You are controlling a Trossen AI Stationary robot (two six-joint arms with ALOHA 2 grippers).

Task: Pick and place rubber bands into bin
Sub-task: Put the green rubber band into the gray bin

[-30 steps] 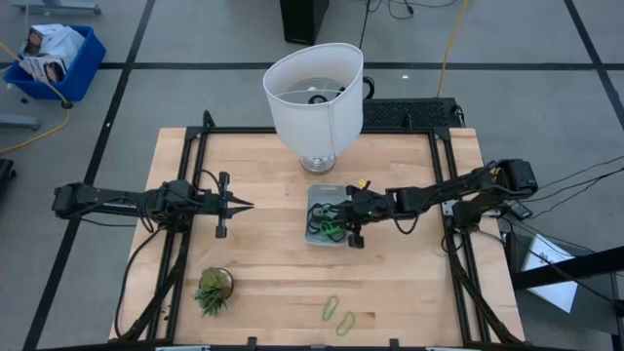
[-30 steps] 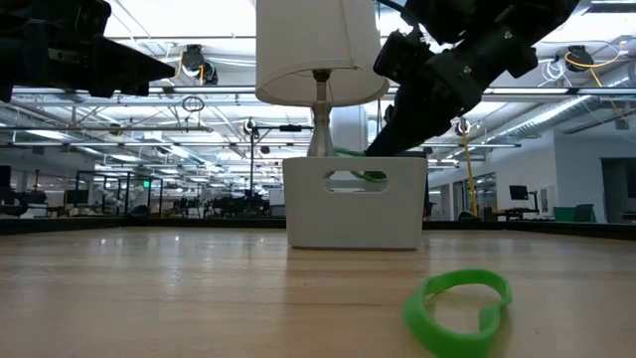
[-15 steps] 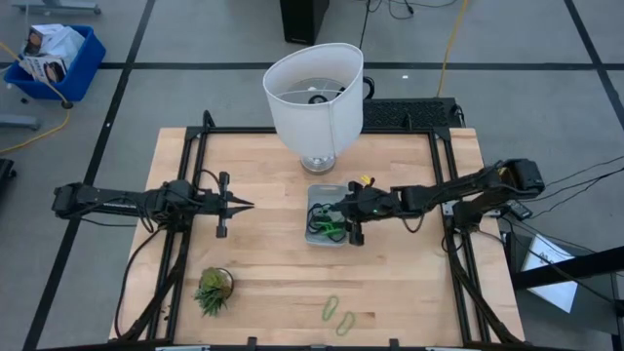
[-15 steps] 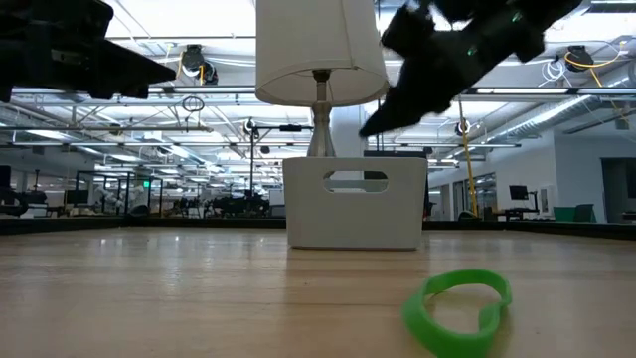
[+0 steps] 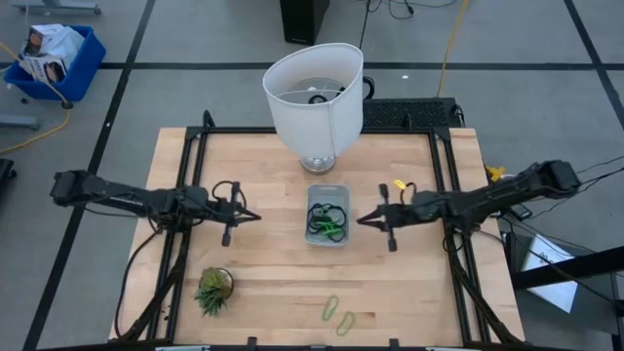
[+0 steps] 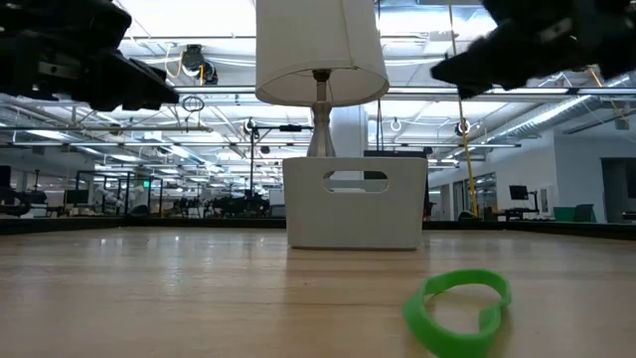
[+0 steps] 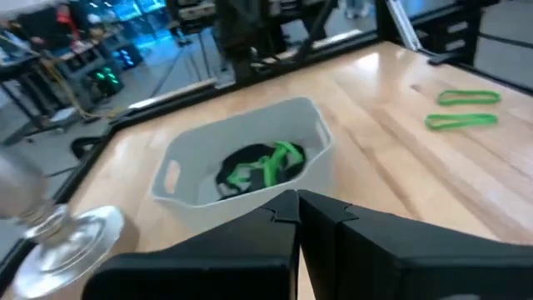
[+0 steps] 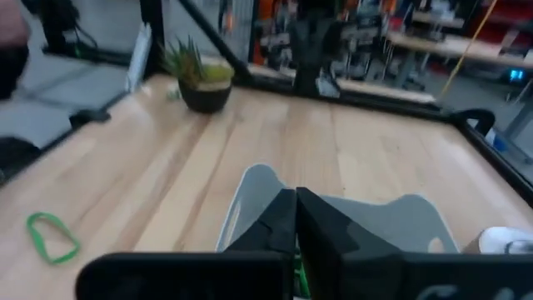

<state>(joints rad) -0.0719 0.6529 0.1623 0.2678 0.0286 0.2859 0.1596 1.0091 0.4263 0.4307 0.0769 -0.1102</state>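
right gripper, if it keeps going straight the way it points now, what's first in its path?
Probably the bin. The shut right gripper points across the table at its near wall, though it may hover high enough to pass over the rim.

- Two slim black arms, jointed in segments, mounted on black frames at the table's left and right edges.
- Loose black cables looped beside the left gripper.
- Small yellow tags near the right gripper and further back along that arm.
- Matte black, angular, wedge-shaped fingers, meeting in points.
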